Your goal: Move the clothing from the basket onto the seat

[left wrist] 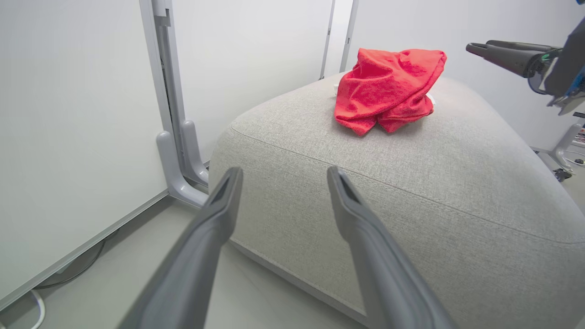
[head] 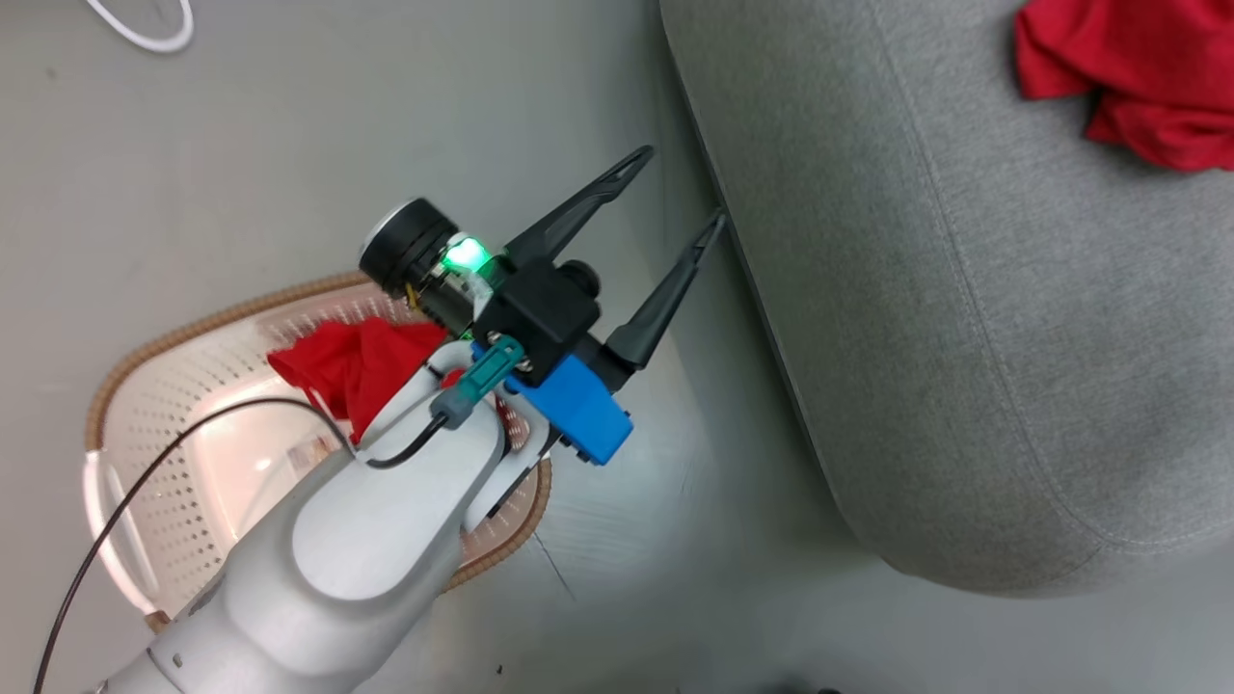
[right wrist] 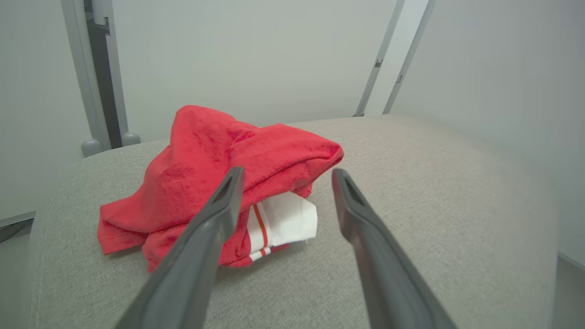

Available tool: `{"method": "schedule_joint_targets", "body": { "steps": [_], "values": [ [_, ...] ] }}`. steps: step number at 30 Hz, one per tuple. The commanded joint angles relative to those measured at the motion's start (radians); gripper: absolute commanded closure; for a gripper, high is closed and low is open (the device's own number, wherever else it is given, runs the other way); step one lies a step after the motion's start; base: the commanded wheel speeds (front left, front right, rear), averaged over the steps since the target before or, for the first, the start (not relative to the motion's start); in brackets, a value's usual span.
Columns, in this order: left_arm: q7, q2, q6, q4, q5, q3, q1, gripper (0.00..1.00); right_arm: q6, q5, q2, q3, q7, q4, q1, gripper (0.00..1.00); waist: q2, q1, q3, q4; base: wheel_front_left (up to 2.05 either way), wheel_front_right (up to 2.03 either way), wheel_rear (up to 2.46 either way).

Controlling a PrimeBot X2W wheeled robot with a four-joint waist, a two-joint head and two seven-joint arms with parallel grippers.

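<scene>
At the far left of the head view a loop of white cable (head: 154,46) lies on the floor. Below it stands the one basket (head: 164,386), with a single red garment (head: 357,371) bunched against its far wall near the rim. The pale forearm of the left arm reaches over the basket's right side. Its left gripper (head: 682,185) hangs above the strip of floor between basket and sofa, its two dark fingers spread wide and holding nothing, the lower tip near the sofa's edge. To the right is the one grey sofa (head: 964,337), and at its upper right lies a red heap (head: 1128,77) of clothing, well apart from the basket. The left wrist view shows that arm's two parted fingers before the sofa's rounded side with its seam line. The heap (left wrist: 388,87) sits on top, and at the far right the right gripper (left wrist: 480,45) is held in the air above the cushion. In the right wrist view that gripper's two fingers (right wrist: 217,210) stand apart and grip nothing, and the heap rests on the cushion just beyond them (a folded white panel (right wrist: 288,219) with red stripes shows at its lower edge). Whether the heap is one garment or several I cannot tell from its folds.
</scene>
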Motion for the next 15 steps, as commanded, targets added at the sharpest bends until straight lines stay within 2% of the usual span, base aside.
{"method": "schedule_joint_targets", "body": {
  "steps": [1, 9, 15],
  "values": [
    [-0.014, 0.001, 0.008, 0.013, -0.011, 0.011, 0.026, 0.00, -0.001, -0.009, 0.006, 0.009, -0.001, -0.028, 0.032, 0.00, 0.0000, 0.0000, -0.074, 0.019, 0.00, 0.00, 0.00],
    [-0.050, -0.004, 0.050, 0.059, -0.068, 0.108, 0.127, 0.00, -0.001, -0.022, 0.021, 0.143, -0.001, -0.190, 0.140, 0.00, 0.0000, 0.0000, -0.220, 0.084, 0.00, 0.00, 0.00],
    [-0.050, 0.000, 0.074, -0.005, -0.058, 0.241, 0.227, 0.00, -0.001, -0.012, 0.033, 0.282, -0.001, -0.253, 0.176, 0.00, 0.0000, 0.0000, -0.304, 0.150, 0.00, 0.00, 0.00]
  ]
}}
